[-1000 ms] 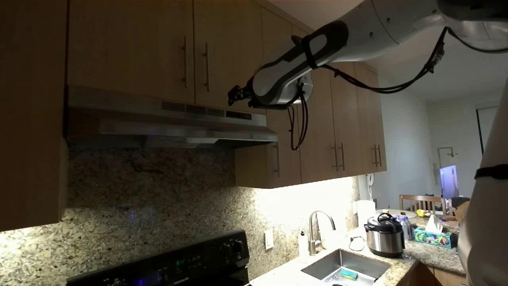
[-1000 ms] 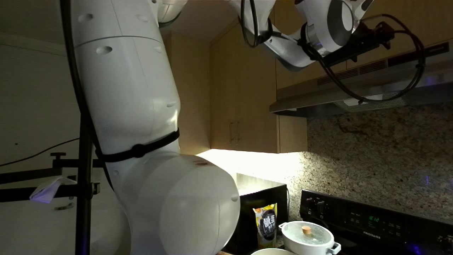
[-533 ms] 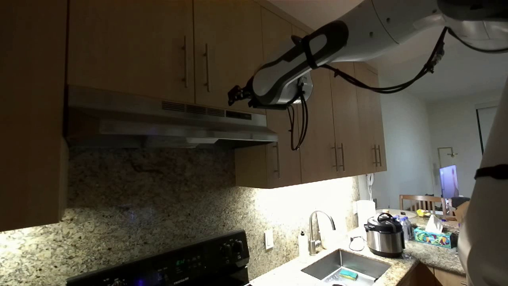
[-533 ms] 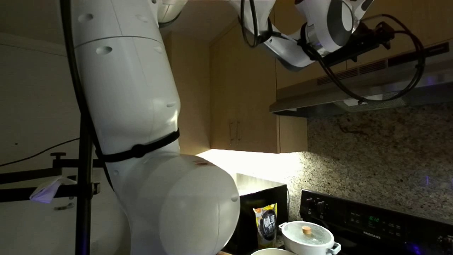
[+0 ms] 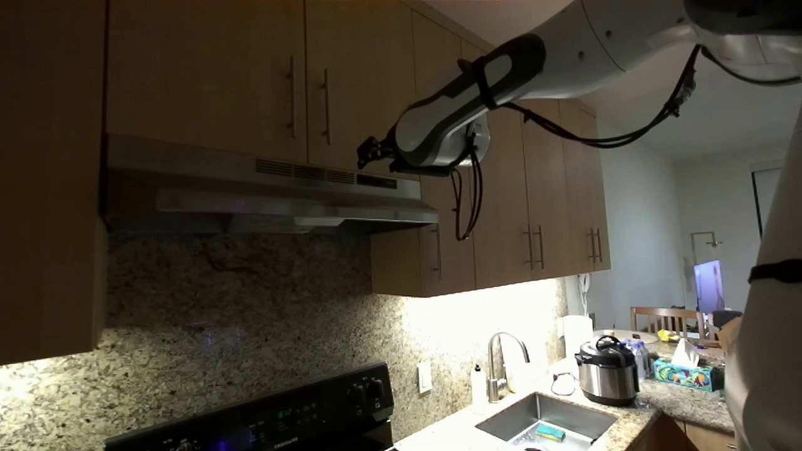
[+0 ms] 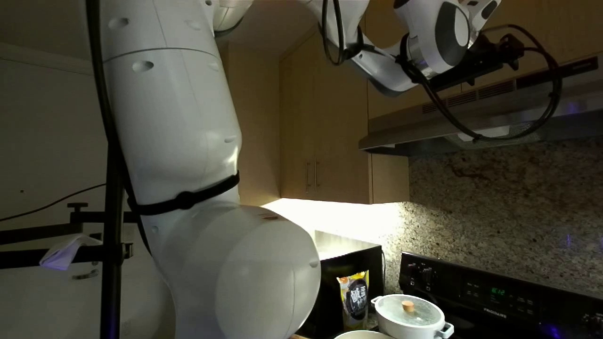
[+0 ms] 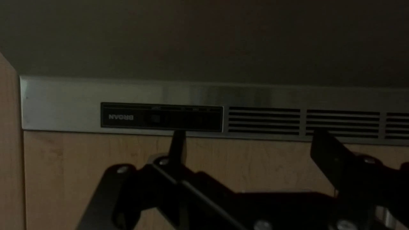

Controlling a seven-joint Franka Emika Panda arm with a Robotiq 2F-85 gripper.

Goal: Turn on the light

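The steel range hood [image 5: 269,202] hangs under the upper cabinets; it also shows in an exterior view [image 6: 414,134]. A black control panel marked BROAN [image 7: 134,116] sits on its front strip, upside down in the wrist view, with small dark switches [image 7: 156,118]. The panel also shows in both exterior views [image 5: 376,181] [image 6: 558,74]. The pale light cover [image 5: 318,222] under the hood looks unlit. My gripper [image 7: 250,132] is open with nothing between its fingers, close in front of the strip. Its left fingertip in the wrist view appears just below the panel; contact cannot be told.
Cabinet doors with bar handles [image 5: 326,106] stand above the hood. The black stove panel [image 5: 282,407] is below. A white lidded pot [image 6: 409,316] and a snack bag [image 6: 355,301] are near the stove. Cables [image 6: 549,110] loop from the wrist across the hood.
In the last half second the arm and gripper have shifted slightly left and a little down in an exterior view. The cable loop has moved with them. The gripper touches nothing new that I can see.
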